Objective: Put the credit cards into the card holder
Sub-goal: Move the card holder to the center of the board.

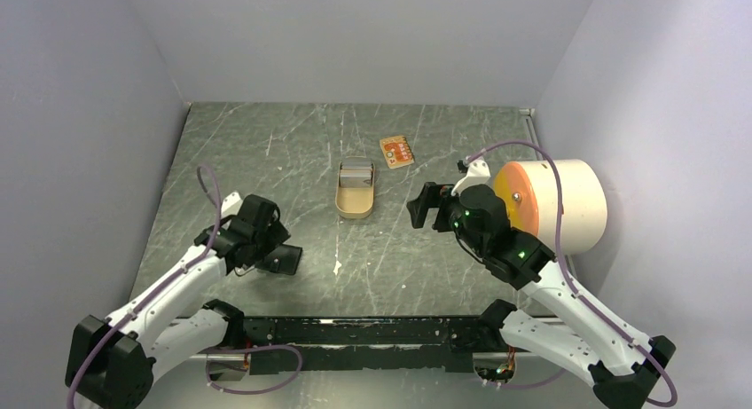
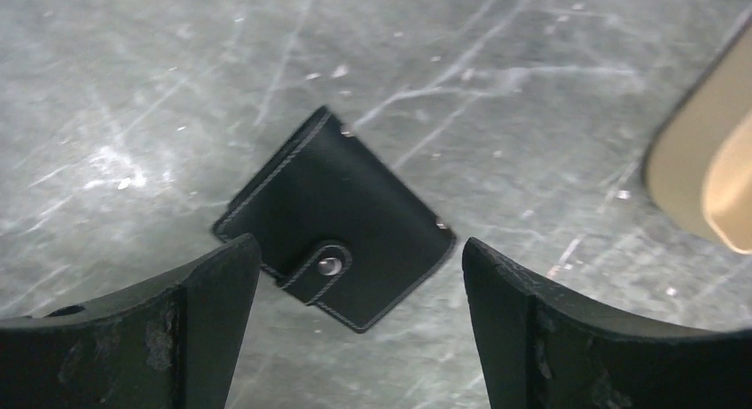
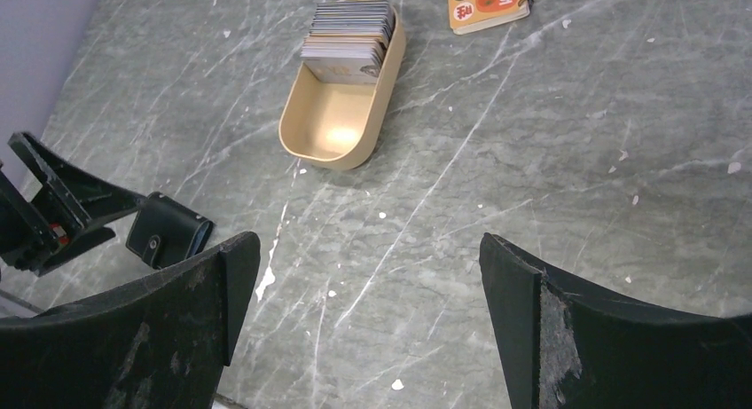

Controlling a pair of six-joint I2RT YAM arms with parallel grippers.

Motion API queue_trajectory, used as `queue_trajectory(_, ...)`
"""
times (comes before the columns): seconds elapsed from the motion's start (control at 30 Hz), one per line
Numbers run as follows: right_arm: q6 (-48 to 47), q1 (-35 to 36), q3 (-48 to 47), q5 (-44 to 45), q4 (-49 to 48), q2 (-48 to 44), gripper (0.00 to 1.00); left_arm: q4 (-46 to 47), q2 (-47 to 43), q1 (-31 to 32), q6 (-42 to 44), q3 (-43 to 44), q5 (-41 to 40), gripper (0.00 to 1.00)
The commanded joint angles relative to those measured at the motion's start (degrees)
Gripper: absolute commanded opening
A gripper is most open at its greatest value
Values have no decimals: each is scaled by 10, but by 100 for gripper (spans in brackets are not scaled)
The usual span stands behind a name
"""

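Note:
The card holder (image 2: 341,218) is a black wallet lying closed on the table, its snap tab fastened. It also shows in the top view (image 1: 285,261) and in the right wrist view (image 3: 167,239). My left gripper (image 2: 359,254) is open and hovers just above it, one finger on each side, not touching. A stack of credit cards (image 3: 348,36) stands in the far end of a tan tin (image 1: 356,196). An orange spiral notebook (image 1: 396,150) lies flat beyond the tin. My right gripper (image 3: 364,249) is open and empty over bare table to the right of the tin (image 1: 424,207).
A large white cylinder with an orange face (image 1: 554,205) sits against the right wall, close behind my right arm. Walls enclose the table on the left, back and right. The tin's edge shows at the right of the left wrist view (image 2: 709,169).

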State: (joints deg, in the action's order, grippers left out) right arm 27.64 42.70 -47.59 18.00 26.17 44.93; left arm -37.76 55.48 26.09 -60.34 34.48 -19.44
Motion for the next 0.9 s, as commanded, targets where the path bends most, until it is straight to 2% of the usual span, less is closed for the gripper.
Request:
queue_trajectory(0.0, -13, -3, 1, 1, -5, 1, 98, -32, -21, -1, -32, -30, -54, 88)
queue_trajectory(0.17, -13, -3, -1, -2, 1, 1, 98, 4, 9, -1, 0, -46, -33, 83)
queue_trajectory(0.3, -9, -4, -5, 3, 14, -3, 98, 26, 59, -1, 17, -43, -28, 83)
queue_trajectory(0.4, -8, -4, -14, -3, 26, 1, 97, 73, 82, 0, 65, -37, 42, 80)
queue_trajectory(0.47, -7, -3, -26, -1, 39, 4, 97, 95, 83, 11, 69, -36, 87, 77)
queue_trajectory(0.53, -6, -4, -34, 3, 47, 5, 97, 130, 76, 33, 52, -46, 123, 73)
queue_trajectory(0.7, 1, -4, -36, 2, 47, -5, 96, 259, 92, 115, -55, -75, 208, 68)
queue_trajectory(0.77, 8, -4, -36, -7, 46, -7, 96, 300, 115, 170, -77, -65, 214, 67)
queue_trajectory(0.87, 16, -3, -38, -17, 46, -4, 95, 311, 158, 220, -83, -18, 214, 68)
